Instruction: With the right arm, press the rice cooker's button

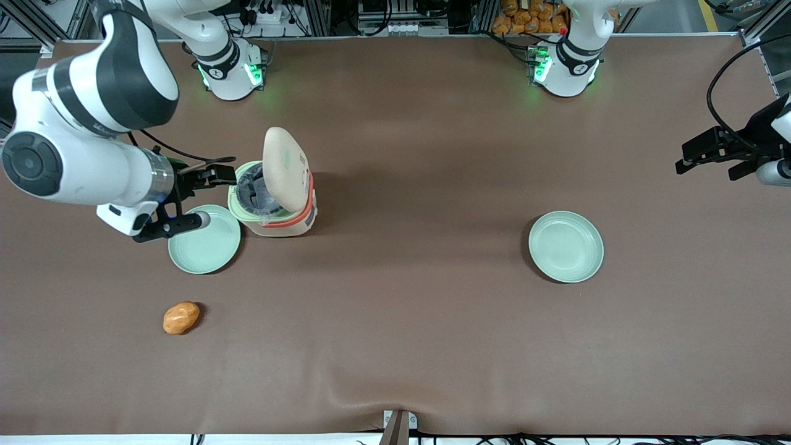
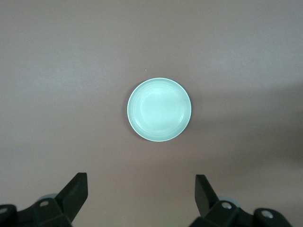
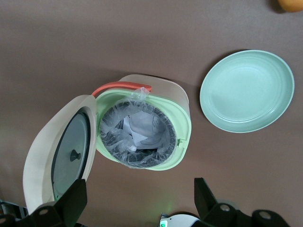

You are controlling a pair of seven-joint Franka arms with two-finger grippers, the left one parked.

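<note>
Hovering just beside the rice cooker (image 1: 275,201), the tool (image 1: 216,176) is spread open and holds nothing. The cooker's lid (image 1: 285,167) already stands up, so the press looks done; next, likely withdrawal.

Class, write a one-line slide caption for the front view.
Open gripper beside the open-lidded rice cooker.
</note>
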